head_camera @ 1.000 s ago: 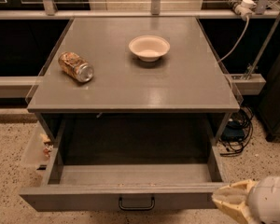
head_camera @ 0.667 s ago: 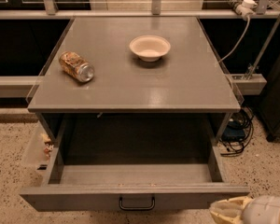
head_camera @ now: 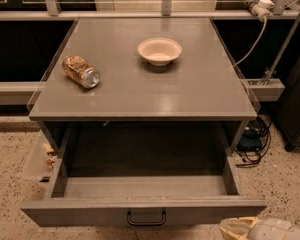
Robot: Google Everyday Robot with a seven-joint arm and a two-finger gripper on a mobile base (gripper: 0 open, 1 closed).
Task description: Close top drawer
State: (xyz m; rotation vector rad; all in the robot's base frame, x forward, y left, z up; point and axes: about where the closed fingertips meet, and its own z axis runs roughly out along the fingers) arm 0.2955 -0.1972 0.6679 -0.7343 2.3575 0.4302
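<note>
The top drawer (head_camera: 140,211) of the grey cabinet (head_camera: 145,99) is pulled far out toward me. Its deep box looks empty inside. A black loop handle (head_camera: 146,218) sits at the centre of its front. My gripper (head_camera: 235,229) shows only as cream-coloured fingers and part of its white body at the bottom right edge of the camera view, just below the drawer front's right end and right of the handle. Most of the arm is out of view.
A tipped can (head_camera: 81,71) and a white bowl (head_camera: 159,50) lie on the cabinet top. A clear bin (head_camera: 40,156) with small items hangs at the cabinet's left side. Cables (head_camera: 252,139) lie on the speckled floor to the right. Dark shelving stands behind.
My gripper has sunk lower and toward the bottom edge of the view, so less of it shows now. The drawer stays open in the same place.
</note>
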